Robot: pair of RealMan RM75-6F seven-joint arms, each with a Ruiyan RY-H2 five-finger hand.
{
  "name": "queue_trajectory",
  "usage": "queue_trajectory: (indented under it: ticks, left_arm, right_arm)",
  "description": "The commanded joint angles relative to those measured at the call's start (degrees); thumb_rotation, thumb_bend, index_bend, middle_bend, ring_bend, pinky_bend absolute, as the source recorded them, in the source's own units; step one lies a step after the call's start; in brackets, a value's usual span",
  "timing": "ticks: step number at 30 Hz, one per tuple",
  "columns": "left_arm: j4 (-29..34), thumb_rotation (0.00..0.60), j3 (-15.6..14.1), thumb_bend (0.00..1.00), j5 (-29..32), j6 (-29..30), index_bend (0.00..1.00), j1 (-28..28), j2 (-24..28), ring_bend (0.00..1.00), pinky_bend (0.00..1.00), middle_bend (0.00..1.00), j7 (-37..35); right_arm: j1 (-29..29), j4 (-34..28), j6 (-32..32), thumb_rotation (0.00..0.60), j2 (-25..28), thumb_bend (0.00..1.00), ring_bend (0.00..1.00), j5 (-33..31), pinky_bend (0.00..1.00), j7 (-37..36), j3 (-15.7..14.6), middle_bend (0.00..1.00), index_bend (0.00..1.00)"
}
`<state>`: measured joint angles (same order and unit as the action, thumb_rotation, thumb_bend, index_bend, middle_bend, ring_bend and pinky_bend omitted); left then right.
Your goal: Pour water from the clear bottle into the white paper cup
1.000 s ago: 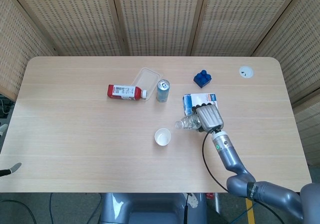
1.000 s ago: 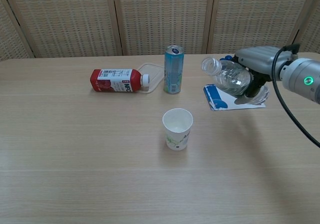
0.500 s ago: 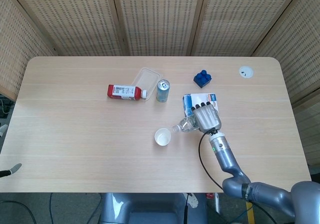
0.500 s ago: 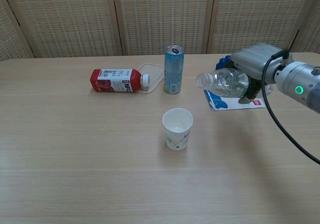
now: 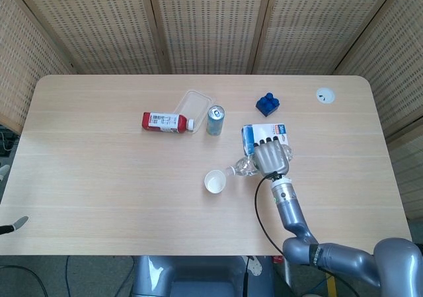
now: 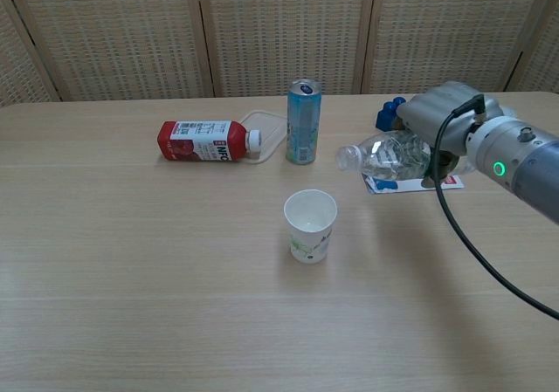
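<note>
The white paper cup stands upright near the table's middle. My right hand grips the clear bottle, which lies nearly level above the table. Its open neck points toward the cup and hangs a little to the cup's right, higher than the rim. No water stream is visible. My left hand just shows at the far left edge of the head view.
A red juice bottle lies on its side at the back left. A blue can stands behind the cup, beside a clear plastic tray. A blue-and-white packet lies under my right hand. A blue block sits farther back.
My right hand has carried the bottle left and lower, toward the cup. The bottle's neck has tipped from slightly upward to about level.
</note>
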<state>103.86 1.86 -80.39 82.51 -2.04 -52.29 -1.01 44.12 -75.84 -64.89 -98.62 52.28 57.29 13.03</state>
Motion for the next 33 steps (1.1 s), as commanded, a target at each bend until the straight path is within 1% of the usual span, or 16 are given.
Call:
queue_trajectory:
  ticks: [1, 20, 24, 33]
  left_arm:
    - [-0.04, 0.600, 0.05, 0.09, 0.17, -0.04, 0.00, -0.08, -0.13, 0.00, 0.00, 0.00, 0.32]
    - [0.06, 0.600, -0.05, 0.09, 0.22, -0.03, 0.00, -0.05, 0.23, 0.00, 0.00, 0.00, -0.04]
    - [0.06, 0.600, -0.01, 0.09, 0.36, -0.15, 0.00, -0.14, 0.24, 0.00, 0.00, 0.00, 0.05]
    - [0.14, 0.600, -0.03, 0.09, 0.41, -0.18, 0.00, -0.17, 0.31, 0.00, 0.00, 0.00, 0.00]
  right_arm:
    - [0.51, -0.44, -0.72, 0.600, -0.65, 0.63, 0.53, -1.10, 0.62, 1.27, 0.18, 0.62, 0.62]
    - [2.30, -1.70, -4.79, 0.600, -2.16, 0.63, 0.53, -4.62, 0.62, 8.34, 0.04, 0.62, 0.62]
    - [2.59, -1.45, -5.34, 0.600, -2.30, 0.63, 0.53, -4.29, 0.62, 8.94, -0.34, 0.62, 0.62]
    - [2.90, 0.43, -6.37, 0.600, -2.63, 0.63, 0.54, -1.68, 0.62, 9.98, -2.28, 0.62, 0.62]
